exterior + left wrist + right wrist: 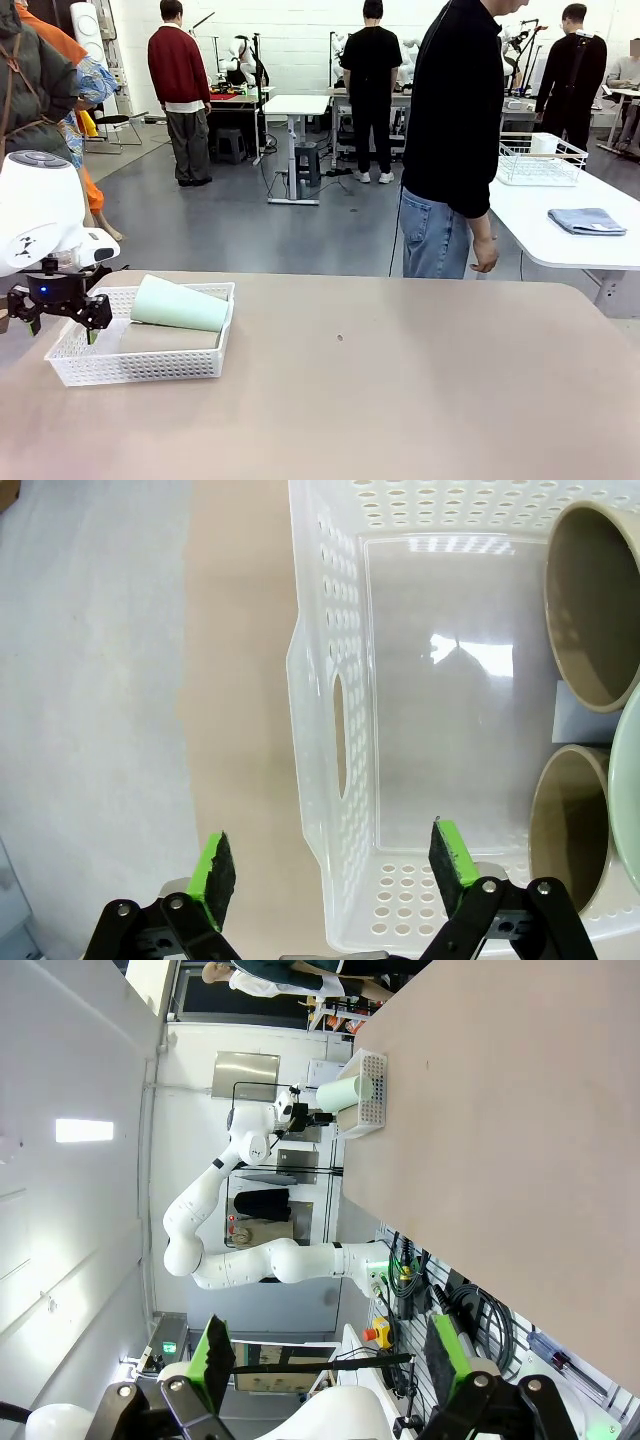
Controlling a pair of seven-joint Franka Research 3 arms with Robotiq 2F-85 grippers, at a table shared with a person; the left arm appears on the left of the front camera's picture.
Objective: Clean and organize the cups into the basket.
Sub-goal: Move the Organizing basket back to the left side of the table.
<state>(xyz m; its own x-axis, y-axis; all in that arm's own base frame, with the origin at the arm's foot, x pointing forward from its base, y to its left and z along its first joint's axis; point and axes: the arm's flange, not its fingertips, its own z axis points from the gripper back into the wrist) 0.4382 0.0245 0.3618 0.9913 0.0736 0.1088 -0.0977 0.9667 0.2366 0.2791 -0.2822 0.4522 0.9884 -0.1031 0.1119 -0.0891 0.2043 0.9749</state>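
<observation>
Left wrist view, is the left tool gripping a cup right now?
No, the left tool stands open astride the basket wall, holding nothing, apart from the tan cups.

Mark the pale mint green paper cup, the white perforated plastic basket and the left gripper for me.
pale mint green paper cup (180,304), front view, middle of its side.
white perforated plastic basket (140,367), front view, near mesh wall.
left gripper (335,870), left wrist view, midway between the open green-padded fingertips.

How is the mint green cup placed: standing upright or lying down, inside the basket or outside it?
Lying on its side in the basket. The mint green cup rests across the two tan cups, its wide end toward the far rim.
</observation>
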